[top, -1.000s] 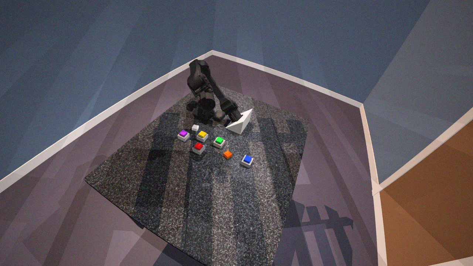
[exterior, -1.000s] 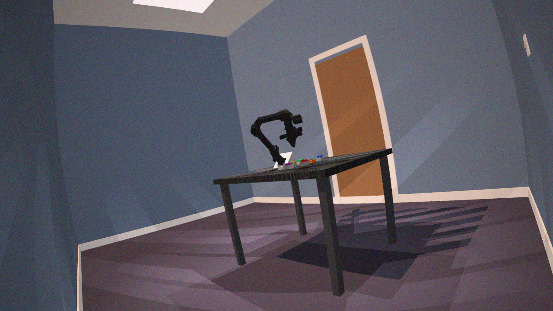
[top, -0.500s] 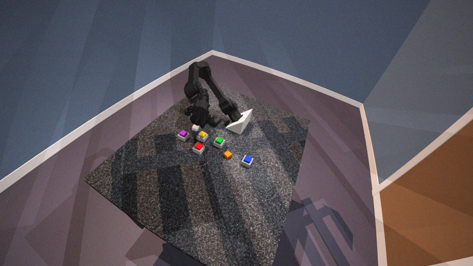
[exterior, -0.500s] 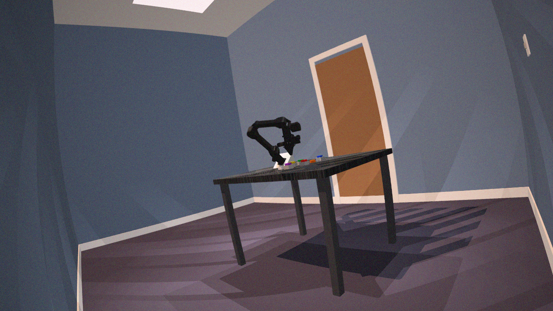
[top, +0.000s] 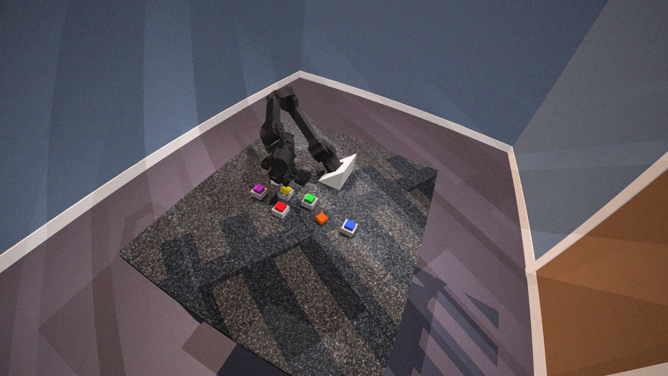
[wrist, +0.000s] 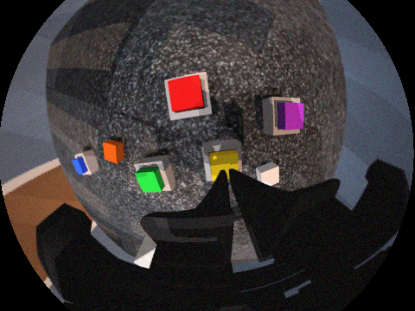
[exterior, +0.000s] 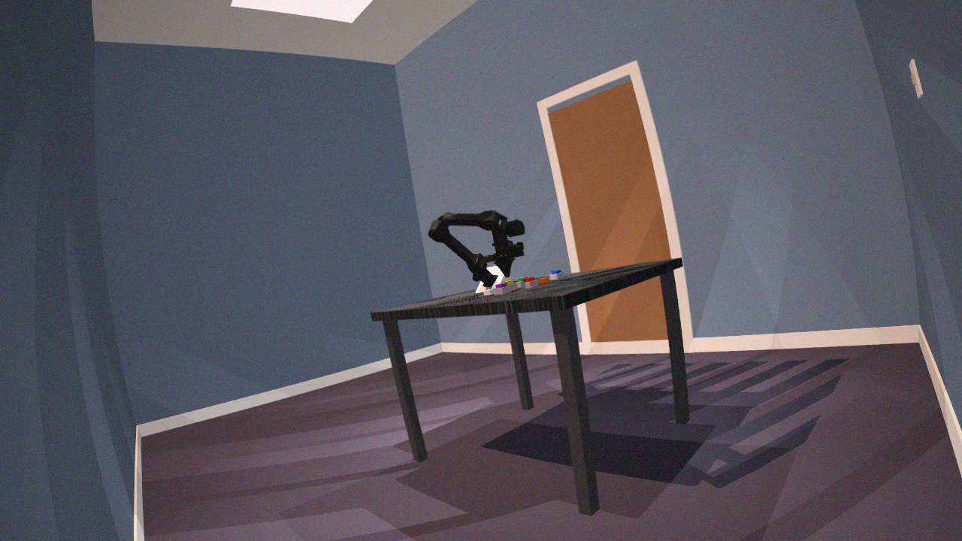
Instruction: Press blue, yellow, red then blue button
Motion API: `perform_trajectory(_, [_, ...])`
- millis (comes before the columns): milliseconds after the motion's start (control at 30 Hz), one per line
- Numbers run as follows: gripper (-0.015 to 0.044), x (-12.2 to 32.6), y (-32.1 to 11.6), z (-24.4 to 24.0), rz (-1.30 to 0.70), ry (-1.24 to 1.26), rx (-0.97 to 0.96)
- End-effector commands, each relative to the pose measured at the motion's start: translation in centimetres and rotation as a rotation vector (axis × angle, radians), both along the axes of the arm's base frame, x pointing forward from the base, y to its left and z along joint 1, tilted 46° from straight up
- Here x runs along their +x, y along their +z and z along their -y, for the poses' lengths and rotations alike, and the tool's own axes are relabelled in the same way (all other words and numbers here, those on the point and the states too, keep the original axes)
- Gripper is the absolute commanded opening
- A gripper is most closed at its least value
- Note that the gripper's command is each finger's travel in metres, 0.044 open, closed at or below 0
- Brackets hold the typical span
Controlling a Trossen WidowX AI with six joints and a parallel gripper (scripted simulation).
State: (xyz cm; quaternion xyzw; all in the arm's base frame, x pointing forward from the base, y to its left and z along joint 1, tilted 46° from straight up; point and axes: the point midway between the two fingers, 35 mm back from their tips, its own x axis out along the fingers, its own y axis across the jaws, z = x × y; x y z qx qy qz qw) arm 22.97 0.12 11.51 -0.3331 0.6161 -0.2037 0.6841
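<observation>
Wrist view: tool [wrist: 226,178] closed, gripping nothing, tips at the yellow button [wrist: 224,161].
</observation>
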Motion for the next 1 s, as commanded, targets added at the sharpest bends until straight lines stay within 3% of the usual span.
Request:
perform_trajectory(0, [0.002, 0.0, -0.6, 0.7, -0.005, 0.002, -0.008])
perform_trajectory(967, [0.002, 0.2, -1.8, 1.9, -0.004, 0.002, -0.01])
